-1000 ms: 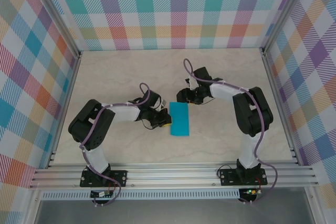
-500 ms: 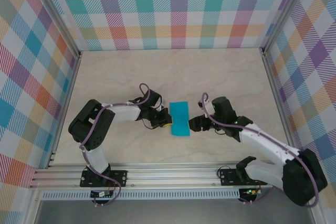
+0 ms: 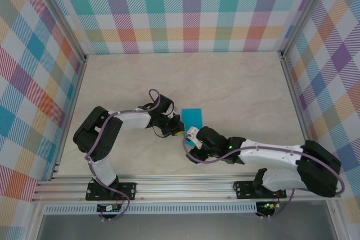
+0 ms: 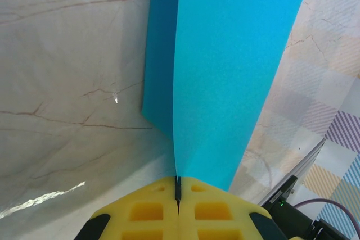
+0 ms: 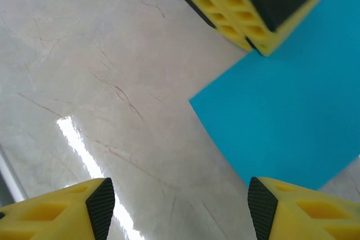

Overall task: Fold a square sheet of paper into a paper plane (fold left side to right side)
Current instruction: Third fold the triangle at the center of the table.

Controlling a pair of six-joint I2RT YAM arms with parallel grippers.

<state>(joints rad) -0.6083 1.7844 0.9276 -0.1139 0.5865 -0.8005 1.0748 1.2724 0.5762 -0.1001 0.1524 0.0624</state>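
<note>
The square sheet of paper (image 3: 192, 117) lies folded into a narrow turquoise strip at mid table. My left gripper (image 3: 176, 130) is shut on its left edge. In the left wrist view the yellow jaws (image 4: 178, 186) pinch the upper layer of the paper (image 4: 236, 71), and a lower layer shows beneath on the left. My right gripper (image 3: 190, 142) hovers open over the strip's near end and covers it from above. In the right wrist view the right gripper (image 5: 179, 209) stands wide above bare table, with the paper's corner (image 5: 281, 116) ahead on the right and the left fingers (image 5: 242, 18) beyond.
The marble-look table (image 3: 236, 82) is boxed in by plaid walls (image 3: 185, 9) and aluminium posts, with a rail (image 3: 185, 186) along the near edge. The right arm (image 3: 264, 155) lies stretched low across the near right part of the table.
The right arm has swung from the paper's far right edge down and round to its near end, now lying low and reaching left. The left gripper keeps its pinch and has not moved.
</note>
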